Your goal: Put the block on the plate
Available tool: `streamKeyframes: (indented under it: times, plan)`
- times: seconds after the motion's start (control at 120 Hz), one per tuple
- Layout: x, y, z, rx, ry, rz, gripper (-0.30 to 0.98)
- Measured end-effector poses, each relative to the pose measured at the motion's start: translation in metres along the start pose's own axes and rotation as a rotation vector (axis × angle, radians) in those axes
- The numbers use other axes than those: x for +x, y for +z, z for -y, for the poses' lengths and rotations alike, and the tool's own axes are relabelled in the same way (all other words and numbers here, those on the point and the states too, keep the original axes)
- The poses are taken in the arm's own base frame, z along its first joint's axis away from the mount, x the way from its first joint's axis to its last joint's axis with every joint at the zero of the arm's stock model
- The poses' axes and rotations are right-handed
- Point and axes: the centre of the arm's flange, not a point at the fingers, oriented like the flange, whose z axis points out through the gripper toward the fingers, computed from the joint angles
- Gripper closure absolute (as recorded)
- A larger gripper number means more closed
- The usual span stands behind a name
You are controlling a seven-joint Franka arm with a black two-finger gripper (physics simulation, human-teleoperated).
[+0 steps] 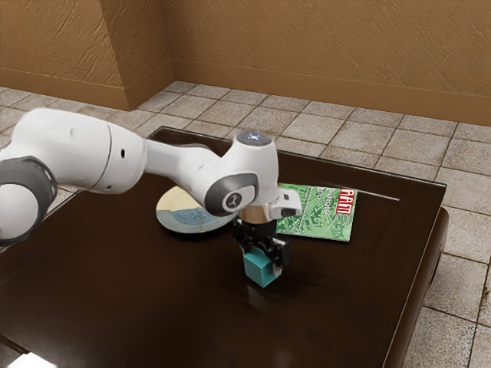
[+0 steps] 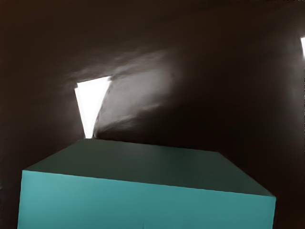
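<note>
My black gripper [image 1: 263, 249] points down near the middle of the dark table in the exterior view, its fingers closed around the teal block [image 1: 261, 269]. The block's lower part sticks out below the fingers; whether it touches the tabletop I cannot tell. In the wrist view the block [image 2: 147, 200] spans much of the lower edge, with a bright face and a darker one. The round plate [image 1: 180, 214], cream and blue, lies behind the gripper toward the exterior view's left, partly hidden by the arm.
A green magazine [image 1: 318, 215] with red lettering lies flat beyond the gripper, toward the exterior view's right, with a thin light strip near its far edge. The dark table [image 1: 153, 291] has bright reflections on its glossy top. Tiled floor and brown walls surround it.
</note>
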Motion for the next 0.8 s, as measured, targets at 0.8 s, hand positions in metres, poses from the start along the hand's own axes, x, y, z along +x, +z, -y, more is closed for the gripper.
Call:
streamKeyframes:
  times: [0.8]
  plan:
    - [0.034, -0.076, 0.072, 0.023, -0.144, -0.125, 0.3]
